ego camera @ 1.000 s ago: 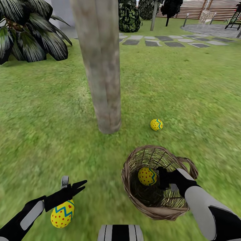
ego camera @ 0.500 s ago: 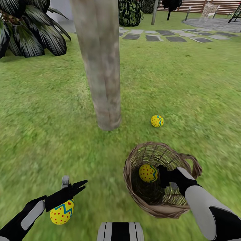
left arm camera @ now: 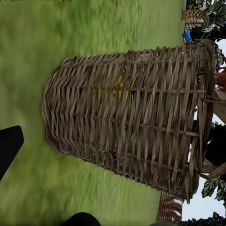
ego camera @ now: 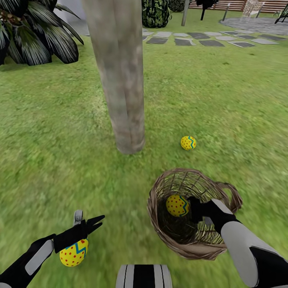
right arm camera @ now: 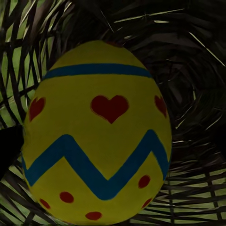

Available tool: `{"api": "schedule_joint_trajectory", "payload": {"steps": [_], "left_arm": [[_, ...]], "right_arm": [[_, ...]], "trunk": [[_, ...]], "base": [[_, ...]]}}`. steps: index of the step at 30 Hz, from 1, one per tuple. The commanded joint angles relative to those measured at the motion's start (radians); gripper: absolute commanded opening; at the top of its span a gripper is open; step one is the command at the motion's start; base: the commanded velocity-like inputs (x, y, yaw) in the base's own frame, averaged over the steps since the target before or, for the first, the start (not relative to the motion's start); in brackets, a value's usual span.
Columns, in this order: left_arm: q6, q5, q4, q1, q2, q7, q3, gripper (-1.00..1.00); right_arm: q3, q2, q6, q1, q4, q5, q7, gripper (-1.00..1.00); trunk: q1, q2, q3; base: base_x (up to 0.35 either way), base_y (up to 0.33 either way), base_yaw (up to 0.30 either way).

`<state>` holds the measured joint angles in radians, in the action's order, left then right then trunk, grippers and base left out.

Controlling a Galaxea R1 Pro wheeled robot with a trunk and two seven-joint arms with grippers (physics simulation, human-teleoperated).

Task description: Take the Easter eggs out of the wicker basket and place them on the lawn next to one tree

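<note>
The tree's bare grey-brown trunk [ego camera: 122, 80] rises from the lawn [ego camera: 224, 100]. One Easter egg [ego camera: 188, 143] lies on the grass to its right. A second egg [ego camera: 74, 253] lies on the grass under my left arm, below the open, empty left gripper [ego camera: 89, 219]. The wicker basket [ego camera: 160, 224] stands at the near right and holds the third egg [ego camera: 177, 205]. My right gripper [ego camera: 192, 208] reaches inside, right beside that egg [right arm camera: 96, 132]. One of its black fingers [right arm camera: 7, 150] shows at the egg's edge, and the grip is unclear. The left wrist view sees the basket's woven wall [left arm camera: 132, 117].
A spiky palm [ego camera: 36, 36] stands at the far left. Stone slabs of a path [ego camera: 184, 41] run across the back, with dark shrubs [ego camera: 155, 14] and the slat fence [ego camera: 232, 5] behind. Open grass spreads left of the trunk and right of the basket.
The whole head view has shifted a little, so the trunk, basket and far egg sit slightly higher in the picture. Both arms keep their places relative to each other.
</note>
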<state>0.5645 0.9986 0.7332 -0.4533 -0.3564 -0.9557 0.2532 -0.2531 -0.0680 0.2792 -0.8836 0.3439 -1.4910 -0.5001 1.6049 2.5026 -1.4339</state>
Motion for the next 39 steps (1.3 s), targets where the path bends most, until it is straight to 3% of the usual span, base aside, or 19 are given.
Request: {"api": "schedule_joint_trajectory", "payload": {"steps": [1, 19, 25, 30, 35, 36, 37, 39], "left_arm": [[0.000, 0.000, 0.000, 0.000, 0.000, 0.000, 0.000, 1.00], [0.000, 0.000, 0.000, 0.000, -0.001, 0.000, 0.000, 1.00], [0.006, 0.023, 0.000, 0.034, -0.032, -0.004, -0.021, 1.00], [0.008, 0.049, 0.000, 0.051, -0.032, -0.005, -0.049, 1.00], [0.008, 0.049, 0.000, 0.051, -0.030, -0.005, -0.072, 1.00], [0.008, 0.050, 0.000, 0.051, -0.031, -0.005, -0.072, 1.00], [0.008, 0.050, 0.000, 0.051, -0.031, -0.005, -0.072, 1.00], [0.008, 0.050, 0.000, 0.051, -0.029, -0.004, -0.072, 1.00]], "right_arm": [[0.000, 0.000, 0.000, 0.000, 0.002, 0.000, 0.000, 1.00], [0.001, 0.009, 0.006, 0.000, 0.033, -0.003, 0.003, 1.00], [0.024, 0.042, 0.017, 0.031, 0.037, 0.000, -0.001, 1.00], [0.044, 0.070, 0.012, 0.035, 0.026, 0.000, 0.006, 1.00], [0.075, 0.097, 0.012, 0.035, 0.026, -0.003, 0.006, 1.00], [0.082, 0.100, 0.012, 0.035, 0.026, -0.012, 0.007, -1.00], [0.113, 0.100, 0.012, 0.035, -0.031, 0.000, 0.007, -1.00], [0.113, 0.100, 0.010, 0.035, -0.031, 0.000, 0.008, -1.00]], "trunk": [[0.000, 0.000, 0.000], [0.000, 0.000, -0.015], [0.000, 0.000, -0.015], [0.000, 0.000, -0.015], [0.000, 0.000, -0.015], [0.000, 0.000, -0.015], [0.000, 0.000, -0.015], [0.000, 0.000, -0.015]], "base": [[0.000, 0.000, 0.000], [0.000, 0.000, 0.032], [0.000, 0.000, 0.000], [0.000, 0.000, 0.000], [0.000, 0.000, 0.000], [0.000, 0.000, 0.000], [0.000, 0.000, 0.000], [0.000, 0.000, 0.000]]}}
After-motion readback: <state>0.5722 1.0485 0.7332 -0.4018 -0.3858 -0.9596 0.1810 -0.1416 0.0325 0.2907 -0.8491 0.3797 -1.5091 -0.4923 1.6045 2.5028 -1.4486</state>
